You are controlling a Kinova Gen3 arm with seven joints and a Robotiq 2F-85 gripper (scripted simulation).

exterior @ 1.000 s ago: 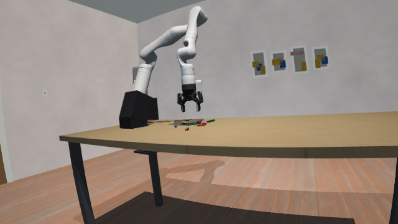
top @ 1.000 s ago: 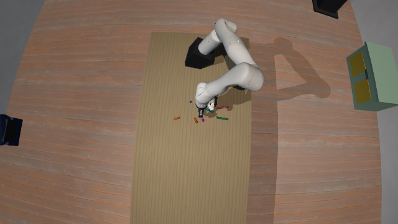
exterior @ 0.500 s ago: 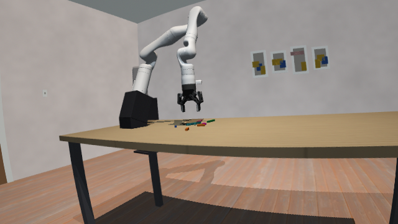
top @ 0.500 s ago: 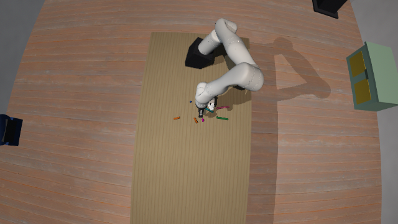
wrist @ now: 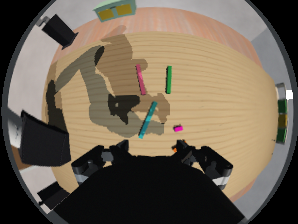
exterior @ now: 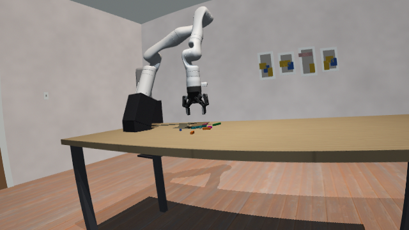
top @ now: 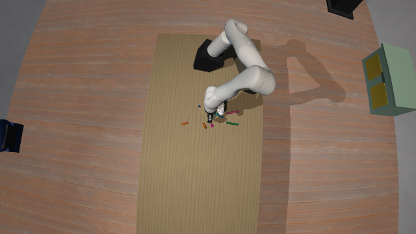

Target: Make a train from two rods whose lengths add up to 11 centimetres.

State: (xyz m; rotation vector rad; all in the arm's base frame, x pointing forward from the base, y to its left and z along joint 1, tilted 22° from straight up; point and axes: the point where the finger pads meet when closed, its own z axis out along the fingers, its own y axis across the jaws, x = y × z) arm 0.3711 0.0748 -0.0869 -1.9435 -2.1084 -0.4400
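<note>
Top view looks down from high above, exterior faces the table side-on, wrist peers close; all share the rods.

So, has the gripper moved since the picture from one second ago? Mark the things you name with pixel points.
No visible move: in the exterior view, the gripper [top: 209,122] [exterior: 196,114] [wrist: 152,145] keeps its place against the wall pictures.
</note>
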